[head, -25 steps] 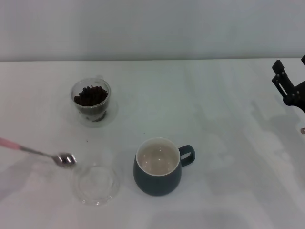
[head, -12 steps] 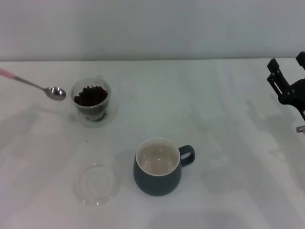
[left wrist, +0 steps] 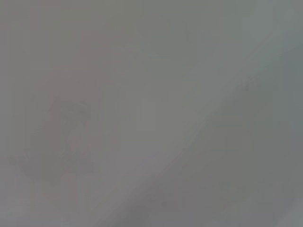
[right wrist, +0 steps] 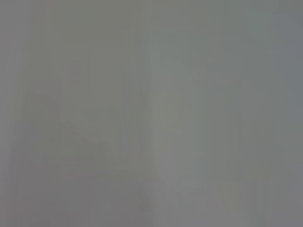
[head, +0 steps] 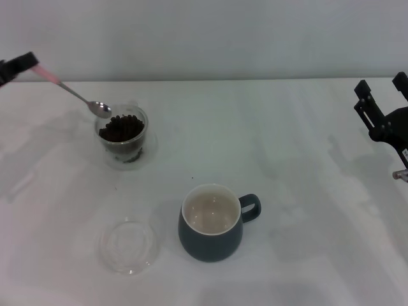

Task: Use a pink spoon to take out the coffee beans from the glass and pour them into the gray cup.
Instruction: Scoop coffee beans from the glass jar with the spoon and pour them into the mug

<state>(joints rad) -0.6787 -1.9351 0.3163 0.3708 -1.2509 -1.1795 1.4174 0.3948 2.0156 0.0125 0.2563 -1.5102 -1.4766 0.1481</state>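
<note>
In the head view my left gripper [head: 19, 65] is at the far left edge, shut on the pink handle of the pink spoon [head: 70, 90]. The spoon slants down to the right, and its metal bowl hangs just above the left rim of the glass [head: 122, 134]. The glass holds a heap of dark coffee beans [head: 120, 127]. The gray cup [head: 211, 223] stands nearer the front, its cream inside empty and its handle pointing right. My right gripper [head: 381, 102] is open and idle at the far right edge. Both wrist views show nothing I can make out.
A flat clear round dish [head: 128, 245] lies left of the gray cup near the front. The white table [head: 299, 166] runs back to a pale wall.
My left gripper has carried the spoon from low at the front left, up and back, then right, so its bowl now hangs at the glass rim. The right gripper has drifted slightly left.
</note>
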